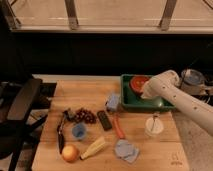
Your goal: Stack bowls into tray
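Observation:
The orange-red bowl [138, 83] sits low in the far part of the green tray [131, 102], which lies at the back right of the wooden board. My white arm reaches in from the right. Its gripper [145, 90] is at the bowl's right rim, mostly hidden by the wrist. A greyish-blue bowl [192, 78] stands off the board at the far right, behind the arm.
On the wooden board [85, 95] lie a blue sponge [113, 102], a black bar [104, 120], grapes [86, 116], a small blue cup [78, 131], a carrot [118, 127], an apple [70, 152], corn [94, 148], a blue cloth [125, 150] and a clear cup [154, 126]. A black chair [20, 105] stands to the left.

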You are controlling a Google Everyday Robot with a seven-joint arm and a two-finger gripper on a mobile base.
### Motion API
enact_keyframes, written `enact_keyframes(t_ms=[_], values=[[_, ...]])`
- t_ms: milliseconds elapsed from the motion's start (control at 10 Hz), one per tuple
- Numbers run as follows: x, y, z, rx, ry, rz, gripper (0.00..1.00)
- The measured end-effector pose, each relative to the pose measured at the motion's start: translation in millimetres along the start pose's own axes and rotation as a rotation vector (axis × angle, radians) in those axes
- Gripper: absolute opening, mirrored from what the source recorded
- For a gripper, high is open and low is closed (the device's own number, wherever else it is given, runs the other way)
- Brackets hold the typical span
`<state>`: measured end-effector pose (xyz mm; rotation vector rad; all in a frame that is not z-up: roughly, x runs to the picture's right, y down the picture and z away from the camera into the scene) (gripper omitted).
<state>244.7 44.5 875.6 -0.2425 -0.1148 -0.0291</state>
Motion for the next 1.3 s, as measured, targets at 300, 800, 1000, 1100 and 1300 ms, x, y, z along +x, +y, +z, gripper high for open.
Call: enact_keyframes(t_ms=[300,800,1000,1100,1300], values=[[-9,13,4,-0.017,-0.025,0.007,0.69],[-11,15,-2,-0.01,-0.015,-0.006,0.7],[-11,3,-28,0.032,0.011,-0.024,0.7],[-11,-5,-47,0.054,0.023,-0.035,0.7],[-12,-14,-73,0.069,0.024,-0.053,0.7]])
